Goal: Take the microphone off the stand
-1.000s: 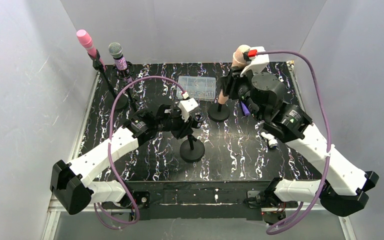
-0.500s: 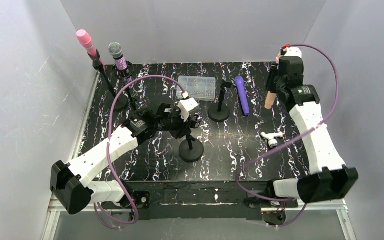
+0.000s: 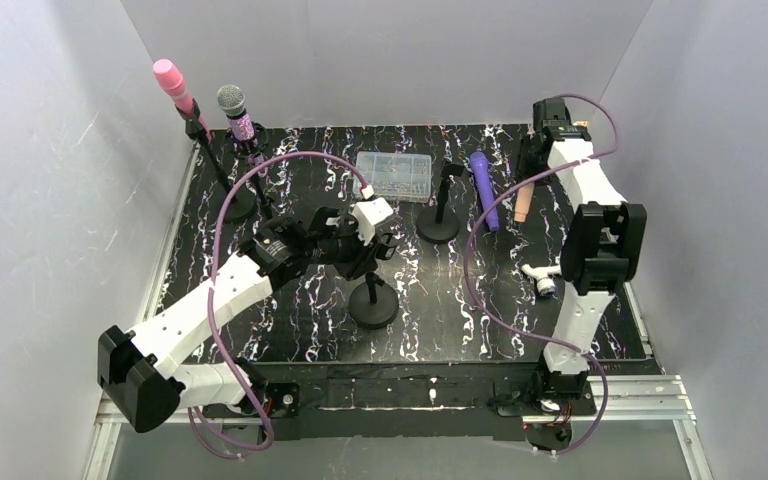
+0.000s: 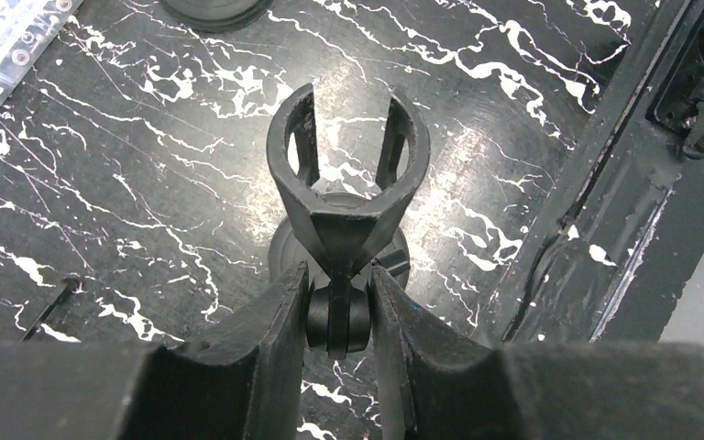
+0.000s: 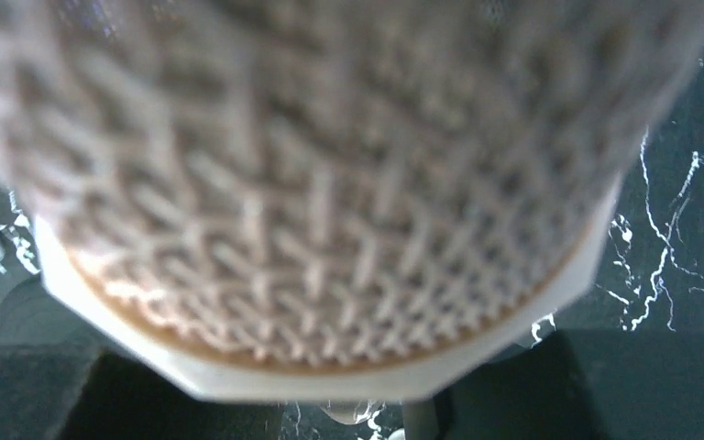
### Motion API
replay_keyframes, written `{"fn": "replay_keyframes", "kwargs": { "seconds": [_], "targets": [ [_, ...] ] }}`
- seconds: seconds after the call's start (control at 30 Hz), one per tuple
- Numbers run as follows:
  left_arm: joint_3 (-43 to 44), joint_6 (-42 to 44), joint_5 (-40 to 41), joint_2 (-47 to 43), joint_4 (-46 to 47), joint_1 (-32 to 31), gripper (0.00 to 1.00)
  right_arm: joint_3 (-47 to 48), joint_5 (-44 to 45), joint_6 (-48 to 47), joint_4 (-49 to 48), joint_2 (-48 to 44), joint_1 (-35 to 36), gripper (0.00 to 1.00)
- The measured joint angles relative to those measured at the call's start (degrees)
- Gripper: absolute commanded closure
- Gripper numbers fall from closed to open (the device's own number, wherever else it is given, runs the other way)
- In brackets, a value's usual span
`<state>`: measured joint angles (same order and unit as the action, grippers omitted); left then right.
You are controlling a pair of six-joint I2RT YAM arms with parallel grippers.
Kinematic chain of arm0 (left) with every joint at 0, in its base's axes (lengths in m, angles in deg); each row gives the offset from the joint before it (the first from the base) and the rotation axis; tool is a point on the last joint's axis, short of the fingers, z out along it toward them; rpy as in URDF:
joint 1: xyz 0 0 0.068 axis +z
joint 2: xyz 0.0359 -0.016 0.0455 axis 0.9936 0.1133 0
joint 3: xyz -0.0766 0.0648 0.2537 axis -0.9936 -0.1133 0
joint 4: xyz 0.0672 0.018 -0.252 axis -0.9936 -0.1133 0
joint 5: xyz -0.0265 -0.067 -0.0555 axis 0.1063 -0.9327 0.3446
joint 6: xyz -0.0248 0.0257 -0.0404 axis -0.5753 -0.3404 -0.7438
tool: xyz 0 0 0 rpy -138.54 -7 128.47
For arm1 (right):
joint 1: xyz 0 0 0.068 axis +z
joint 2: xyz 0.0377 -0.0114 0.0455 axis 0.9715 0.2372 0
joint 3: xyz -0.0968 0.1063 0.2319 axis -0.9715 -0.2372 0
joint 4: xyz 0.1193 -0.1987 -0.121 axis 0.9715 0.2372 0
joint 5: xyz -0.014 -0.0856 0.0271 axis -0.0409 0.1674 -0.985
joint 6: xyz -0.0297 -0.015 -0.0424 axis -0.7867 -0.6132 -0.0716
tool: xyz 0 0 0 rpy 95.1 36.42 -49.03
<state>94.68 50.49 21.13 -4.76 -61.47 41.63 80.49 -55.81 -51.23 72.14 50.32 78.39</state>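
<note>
Jaws clamped: left gripper [image 4: 337,307] on stand [image 4: 348,174], right gripper [image 3: 534,162] on microphone [image 5: 330,183] (box [image 3: 393,176] holds parts).

A black, white-veined marble-patterned table [image 3: 430,320] filled the floor of a plain enclosure, shut in by pale grey wall panels at 12 o'clock [image 3: 380,60], 9 o'clock [image 3: 40,200] and 3 o'clock [image 3: 720,200]. Soft, even light fell from above, leaving faint scuffs visible on the walls and a dull sheen on the tabletop. A bare metal rail [image 3: 660,385] ran along the table's edge at 6 o'clock.
</note>
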Motion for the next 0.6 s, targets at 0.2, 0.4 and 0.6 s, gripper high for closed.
{"fn": "replay_keyframes", "kwargs": {
  "seconds": [0.2, 0.4, 0.6],
  "targets": [
    [0.0, -0.22, -0.11, -1.44, -0.98, 0.0, 1.0, 12.44, 1.55, -1.92, 4.66, 10.6, 0.17, 0.99],
    [0.0, -0.48, -0.66, -1.55, -1.22, 0.0, 1.0, 15.65, 3.19, -4.11, 6.05, 15.23, 0.26, 0.99],
    [0.0, -0.63, -0.72, -1.6, -1.07, 0.0, 1.0, 16.9, 3.23, -5.55, 7.04, 19.98, 0.61, 0.95]
  ]
}}
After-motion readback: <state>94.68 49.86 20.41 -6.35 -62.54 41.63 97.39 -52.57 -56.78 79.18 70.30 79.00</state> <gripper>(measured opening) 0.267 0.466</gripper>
